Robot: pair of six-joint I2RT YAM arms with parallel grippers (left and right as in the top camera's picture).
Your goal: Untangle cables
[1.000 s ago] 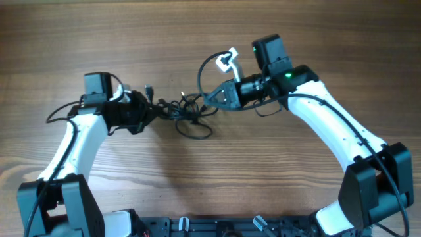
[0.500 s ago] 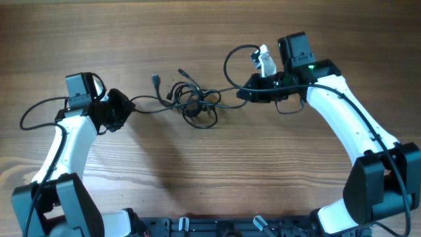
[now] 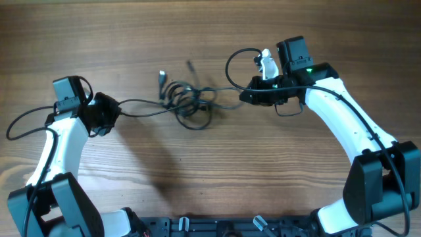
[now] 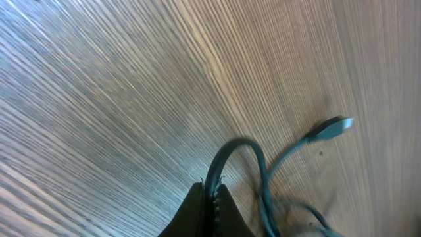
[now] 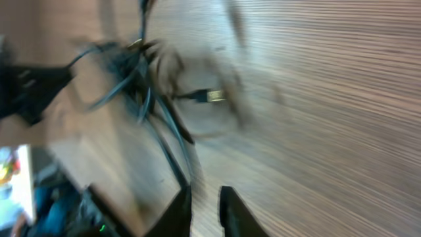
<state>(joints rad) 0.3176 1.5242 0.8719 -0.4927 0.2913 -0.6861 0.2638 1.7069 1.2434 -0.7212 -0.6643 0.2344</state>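
Black cables [image 3: 192, 104] clumped on table [image 3: 197, 178], left gripper [image 4: 212, 193] clamped on them, right gripper [image 5: 205, 201] slightly parted.

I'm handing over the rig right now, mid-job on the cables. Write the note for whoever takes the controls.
Left gripper: shut on a strand of the cables.
Right gripper: jaws slightly apart. A loop runs up to it, but the view is blurred, so I cannot tell if it has a hold.
Cables: a knotted clump on the table between the arms, with a loop drawn out to each side and two plugs lying free above it.
Done: clump pulled out sideways.
Left: the knot is not undone and the cables are not separated.
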